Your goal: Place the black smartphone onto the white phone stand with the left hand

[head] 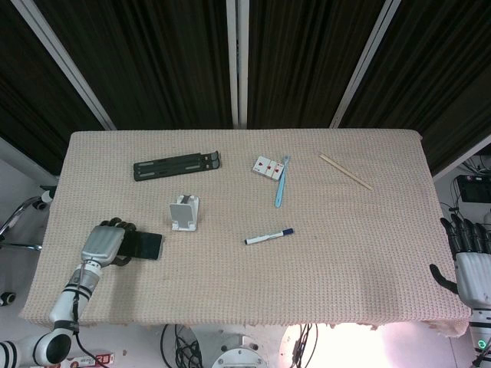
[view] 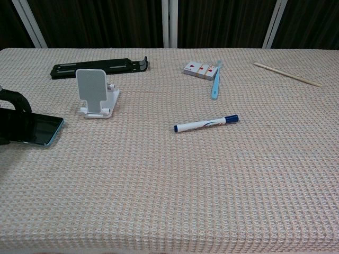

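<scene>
The black smartphone (head: pixel 144 245) is held by my left hand (head: pixel 105 243) near the table's left front edge; in the chest view the smartphone (view: pixel 33 128) sticks out to the right of the left hand (view: pixel 10 100) at the frame's left border, raised a little off the cloth. The white phone stand (head: pixel 185 211) stands upright to the right and further back; the chest view shows the stand (view: pixel 94 94) facing the camera with nothing on it. My right hand (head: pixel 468 257) hangs beyond the table's right front corner, fingers apart, holding nothing.
A black folded laptop stand (head: pixel 178 165) lies behind the phone stand. A blue-capped marker (head: pixel 269 236) lies mid-table. A card pack (head: pixel 268 166), a light blue toothbrush (head: pixel 281 181) and a wooden chopstick (head: pixel 345 171) lie toward the back right.
</scene>
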`<action>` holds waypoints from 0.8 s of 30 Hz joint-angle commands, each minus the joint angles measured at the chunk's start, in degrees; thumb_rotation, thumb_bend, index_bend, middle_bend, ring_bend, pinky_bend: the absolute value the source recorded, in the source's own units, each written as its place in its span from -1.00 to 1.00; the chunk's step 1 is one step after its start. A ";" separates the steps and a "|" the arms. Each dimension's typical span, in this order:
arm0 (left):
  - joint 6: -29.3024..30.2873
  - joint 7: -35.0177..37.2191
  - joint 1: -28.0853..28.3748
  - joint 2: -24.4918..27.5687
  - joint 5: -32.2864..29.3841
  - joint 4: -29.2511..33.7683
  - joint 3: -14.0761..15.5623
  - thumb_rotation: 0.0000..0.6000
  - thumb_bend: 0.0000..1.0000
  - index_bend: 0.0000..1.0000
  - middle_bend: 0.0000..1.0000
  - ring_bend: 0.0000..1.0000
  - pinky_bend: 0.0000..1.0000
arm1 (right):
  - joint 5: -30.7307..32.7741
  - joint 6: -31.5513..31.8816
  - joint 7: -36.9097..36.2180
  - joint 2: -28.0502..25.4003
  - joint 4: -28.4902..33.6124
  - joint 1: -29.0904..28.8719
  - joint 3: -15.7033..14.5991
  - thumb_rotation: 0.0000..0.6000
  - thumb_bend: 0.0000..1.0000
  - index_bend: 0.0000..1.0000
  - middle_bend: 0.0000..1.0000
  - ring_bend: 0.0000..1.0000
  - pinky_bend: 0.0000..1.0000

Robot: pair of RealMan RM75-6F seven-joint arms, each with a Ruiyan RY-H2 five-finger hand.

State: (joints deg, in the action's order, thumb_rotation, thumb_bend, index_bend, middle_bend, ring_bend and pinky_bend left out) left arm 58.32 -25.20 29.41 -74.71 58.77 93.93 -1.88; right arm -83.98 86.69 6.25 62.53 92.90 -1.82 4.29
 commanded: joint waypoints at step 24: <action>19.30 -14.45 3.19 7.12 32.72 -5.99 -0.78 1.00 -0.33 -0.03 0.03 -0.56 -0.45 | 0.76 0.86 -1.68 -0.29 -0.80 0.54 0.62 1.00 -0.66 -1.00 -1.00 -1.00 -1.00</action>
State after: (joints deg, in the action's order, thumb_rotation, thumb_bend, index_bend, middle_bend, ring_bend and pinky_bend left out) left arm 72.72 -38.80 31.35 -66.10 83.18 93.00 -2.89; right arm -83.18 87.51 4.59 62.26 92.12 -1.29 4.89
